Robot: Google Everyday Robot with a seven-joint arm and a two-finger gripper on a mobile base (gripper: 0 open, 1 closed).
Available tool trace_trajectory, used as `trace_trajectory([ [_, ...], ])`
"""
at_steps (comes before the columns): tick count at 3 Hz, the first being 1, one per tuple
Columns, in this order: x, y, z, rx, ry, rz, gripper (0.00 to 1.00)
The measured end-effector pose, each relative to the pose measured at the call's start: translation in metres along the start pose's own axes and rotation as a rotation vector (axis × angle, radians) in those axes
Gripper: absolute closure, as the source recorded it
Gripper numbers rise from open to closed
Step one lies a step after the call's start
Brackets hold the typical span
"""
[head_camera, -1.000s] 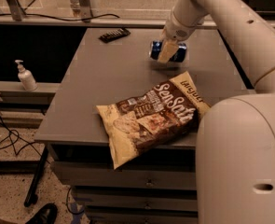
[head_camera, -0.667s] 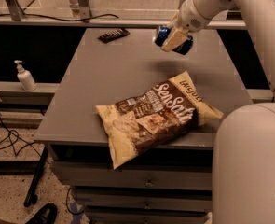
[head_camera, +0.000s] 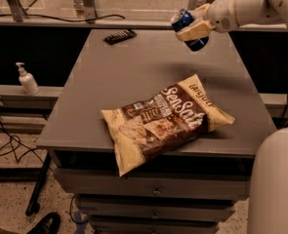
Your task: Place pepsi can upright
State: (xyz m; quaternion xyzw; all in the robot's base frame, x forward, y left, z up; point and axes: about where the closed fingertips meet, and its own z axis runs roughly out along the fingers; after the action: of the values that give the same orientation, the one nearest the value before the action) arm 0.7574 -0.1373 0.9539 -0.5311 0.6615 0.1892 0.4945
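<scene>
The pepsi can (head_camera: pixel 187 29) is a small blue can with a silver top, held tilted in the air above the far right part of the grey table (head_camera: pixel 119 87). My gripper (head_camera: pixel 193 29) is shut on the can, with a cream finger (head_camera: pixel 195 31) across its side. The can's silver top points up and to the left. The white arm reaches in from the upper right.
A brown-and-cream chip bag (head_camera: pixel 165 121) lies flat at the table's front middle, overhanging the front edge. A dark flat object (head_camera: pixel 120 36) lies at the far left of the table. A pump bottle (head_camera: pixel 26 79) stands on a ledge to the left. The robot's white body (head_camera: pixel 275 184) fills the lower right.
The gripper has lifted the can off the table and carried it up and a little away, and the can is now tilted in the air.
</scene>
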Motion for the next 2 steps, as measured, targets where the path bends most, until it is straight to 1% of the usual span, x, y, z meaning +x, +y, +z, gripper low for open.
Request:
trace_trajectory([
  [1, 0.0033, -0.009, -0.0158, 0.044, -0.177, 0.069, 1.0],
  [2, 0.0034, -0.009, -0.0156, 0.044, -0.177, 0.069, 1.0],
])
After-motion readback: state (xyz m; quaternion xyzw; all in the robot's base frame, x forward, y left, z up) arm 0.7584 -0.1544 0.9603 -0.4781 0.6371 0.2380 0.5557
